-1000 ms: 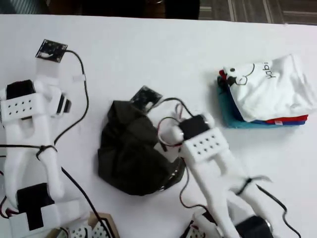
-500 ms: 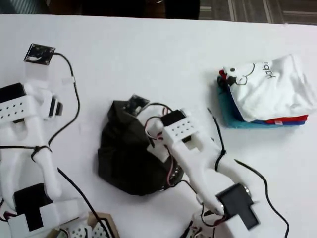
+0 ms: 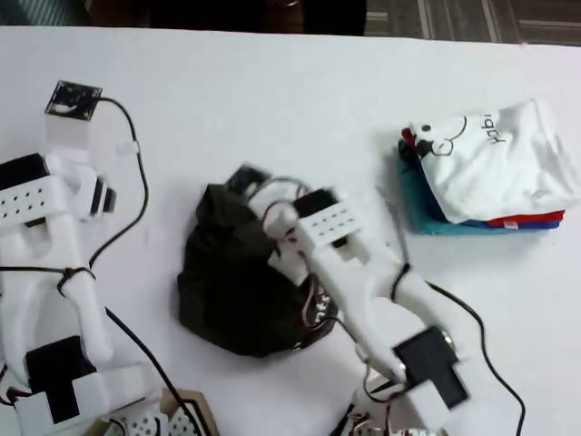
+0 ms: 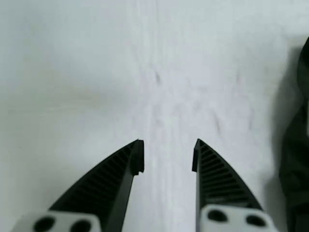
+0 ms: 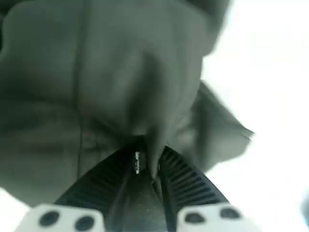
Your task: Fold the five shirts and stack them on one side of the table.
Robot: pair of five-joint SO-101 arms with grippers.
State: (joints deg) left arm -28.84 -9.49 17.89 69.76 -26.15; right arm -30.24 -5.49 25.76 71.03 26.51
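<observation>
— Left side?
— My left gripper (image 4: 168, 145) hangs spread apart over bare table (image 4: 72, 72).
— And centre?
— My right gripper (image 5: 147, 154) pinches a fold of the dark shirt (image 3: 231, 286), crumpled mid-table. The folded stack (image 3: 486, 173) sits far right.

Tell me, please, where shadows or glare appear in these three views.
High view: even light on the white table, shadows faint. Left wrist view: a soft shadow beside the crumpled black cloth shirt. Right wrist view: the table glares bright beside the shirt's dark folds.
</observation>
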